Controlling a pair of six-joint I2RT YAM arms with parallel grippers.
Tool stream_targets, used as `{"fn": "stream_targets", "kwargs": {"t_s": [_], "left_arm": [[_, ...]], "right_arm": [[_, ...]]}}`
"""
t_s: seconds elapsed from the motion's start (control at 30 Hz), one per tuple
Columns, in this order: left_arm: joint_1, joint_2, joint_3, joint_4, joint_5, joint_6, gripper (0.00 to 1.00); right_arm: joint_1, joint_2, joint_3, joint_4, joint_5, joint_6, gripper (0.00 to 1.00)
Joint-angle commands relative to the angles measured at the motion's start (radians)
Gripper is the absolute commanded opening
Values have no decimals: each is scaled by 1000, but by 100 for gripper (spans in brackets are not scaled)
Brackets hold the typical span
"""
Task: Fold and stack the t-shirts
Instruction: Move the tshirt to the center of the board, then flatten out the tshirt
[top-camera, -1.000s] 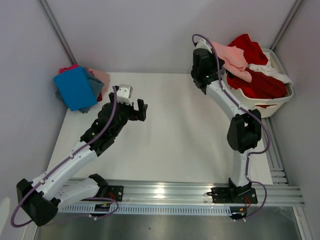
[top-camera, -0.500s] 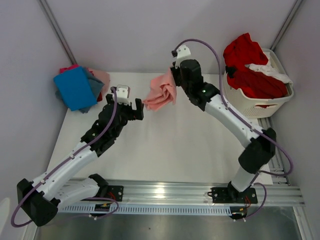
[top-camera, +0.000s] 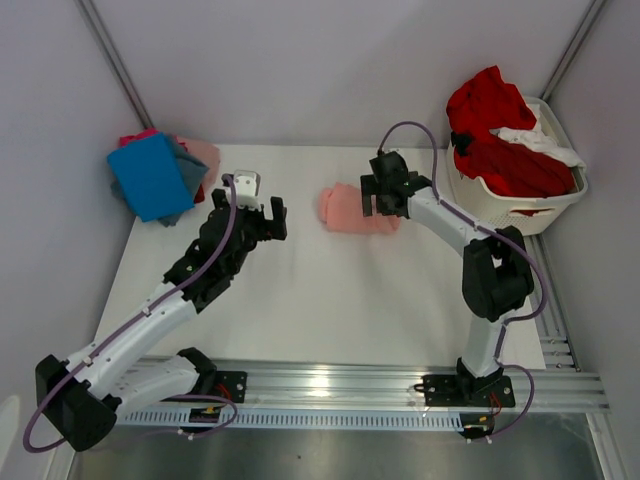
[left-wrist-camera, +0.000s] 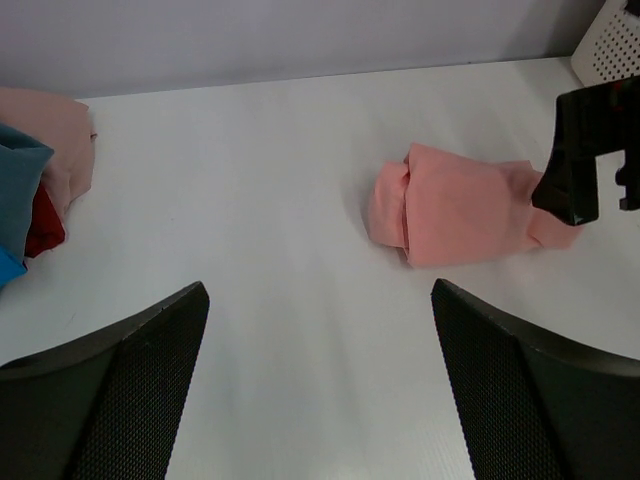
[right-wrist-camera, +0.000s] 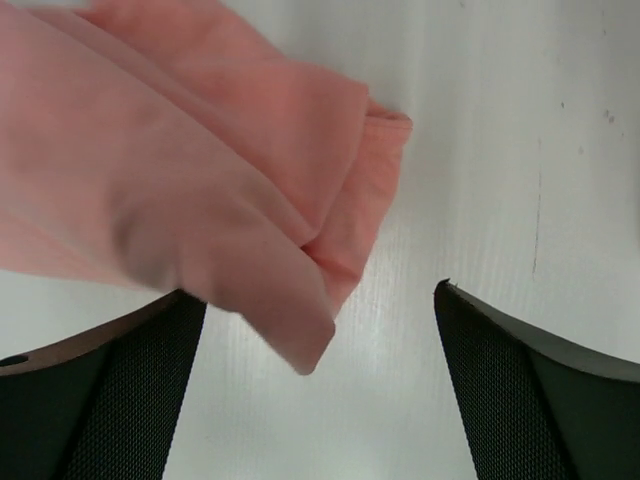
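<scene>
A crumpled salmon-pink t-shirt (top-camera: 352, 210) lies in a loose bundle on the white table, toward the back middle. My right gripper (top-camera: 373, 198) hangs open right over its right end. In the right wrist view the pink t-shirt (right-wrist-camera: 190, 170) fills the upper left, and one corner of it droops between the spread fingers of the right gripper (right-wrist-camera: 320, 390) without being pinched. My left gripper (top-camera: 270, 225) stands open and empty to the left of the bundle. From the left wrist view, the t-shirt (left-wrist-camera: 455, 205) lies ahead of the left gripper (left-wrist-camera: 320, 385).
A stack of folded t-shirts, bright blue (top-camera: 150, 175) on top, sits at the back left corner and shows as a folded edge (left-wrist-camera: 45, 165) in the left wrist view. The white slatted basket (top-camera: 505, 207) at the back right holds red (top-camera: 500, 130) and white (top-camera: 540, 140) shirts.
The right arm carried the salmon-pink t-shirt from the basket to the table's back middle, lowered it and opened its jaws, letting it go. The left arm has barely moved.
</scene>
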Motion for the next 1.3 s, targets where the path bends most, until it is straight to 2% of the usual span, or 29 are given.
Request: {"fn": "stream_targets", "kwargs": {"t_s": [0.0, 0.07, 0.13, 0.2, 0.4, 0.47, 0.53, 0.57, 0.6, 0.63, 0.7, 0.87, 0.97, 1.0, 1.03, 1.07, 1.13, 1.17, 1.2, 1.23, 1.27], "left_arm": [[-2, 11, 4, 19, 13, -16, 96], [-2, 16, 3, 24, 13, -18, 97], [-4, 21, 3, 25, 13, -24, 97], [-2, 22, 1, 25, 19, -25, 97], [-2, 36, 1, 9, 27, -47, 97], [-2, 36, 1, -1, 29, -56, 97], [-2, 36, -2, -10, 33, -68, 97], [-4, 35, -2, -19, 33, -73, 97], [-2, 33, 0, -24, 35, -78, 97], [-2, 33, -2, -28, 33, -79, 97], [-2, 30, 0, -37, 30, -82, 97], [-2, 31, 3, -40, 23, -81, 97], [-4, 39, 4, -40, 23, -82, 97], [-2, 42, 7, -42, 23, -82, 97], [-2, 47, 10, -44, 23, -82, 97], [-2, 47, 12, -44, 21, -82, 97], [-2, 53, 15, -44, 21, -81, 97], [-2, 56, 20, -44, 21, -81, 97], [-2, 59, 20, -45, 21, -81, 97], [-2, 61, 29, -45, 23, -81, 97], [-2, 65, 29, -47, 24, -81, 97]], "right_arm": [[-5, -69, 44, 84, -102, 29, 100], [-21, -63, 44, 115, -238, 46, 99], [-41, -47, 38, 152, -384, 78, 94], [-55, -9, 26, 176, -443, 121, 93], [-90, 46, -40, 293, -434, 184, 91], [-127, 65, -62, 319, -423, 225, 86], [-158, 88, -66, 330, -420, 250, 75], [-166, 97, -62, 327, -420, 256, 60], [-167, 106, -53, 309, -430, 257, 51], [-169, 123, -36, 298, -446, 250, 31], [-160, 125, -32, 281, -470, 245, 0], [-77, 30, -65, 252, -487, 172, 0], [44, -32, -74, 218, -420, 42, 0], [133, -62, -75, 186, -391, -53, 2], [179, -69, -75, 169, -357, -98, 7], [228, -69, -74, 146, -266, -138, 11], [375, -25, -48, 63, -157, -228, 30], [421, 3, -34, 33, -95, -261, 54], [463, 26, -23, 0, 6, -284, 65], [522, 55, -14, -4, 32, -307, 86], [540, 59, -11, -9, 30, -310, 92]]}}
